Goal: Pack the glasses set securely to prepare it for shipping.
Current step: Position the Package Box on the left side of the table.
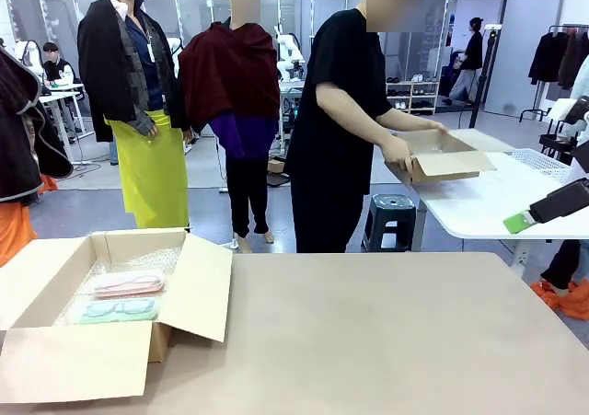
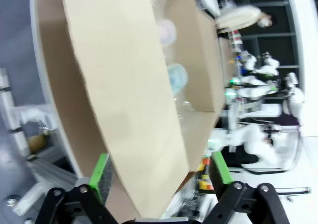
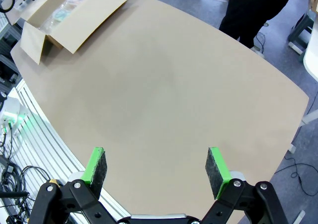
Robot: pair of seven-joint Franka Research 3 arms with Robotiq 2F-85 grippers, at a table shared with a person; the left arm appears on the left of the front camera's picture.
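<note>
1. The left gripper [image 2: 158, 172] has its two green pads [image 2: 103, 177] spread wide apart. It holds nothing.
2. A flap of the big brown box [image 2: 124, 95] sits in the gap between those pads. The picture is blurry, so I cannot tell if a pad touches the flap.
3. Past that flap, inside the big brown box, two soft blurry shapes show, one pink and one mint green.
4. The right gripper [image 3: 158, 167] is wide open too and holds nothing. It hangs above a bare part of the table [image 3: 174, 95], well away from the big brown box [image 3: 74, 15].
5. In the front view, one green pad of the right gripper [image 1: 521, 220] pokes in from the right side, far from the big brown box [image 1: 110, 332].
6. The big brown box sits on the table [image 1: 386, 332] with all its flaps open.
7. The pink glasses case [image 1: 129, 283] lies flat inside the big brown box, on clear bubble wrap [image 1: 92, 282].
8. The mint green glasses case [image 1: 120, 311] lies flat just beside the pink one, closer to the robot.
9. A person [image 1: 340, 121] in black stands well beyond the big brown box, at a white table [image 1: 488, 203].
10. The person's hands [image 1: 401, 151] hold a smaller brown box [image 1: 442, 157] on that white table.
</note>
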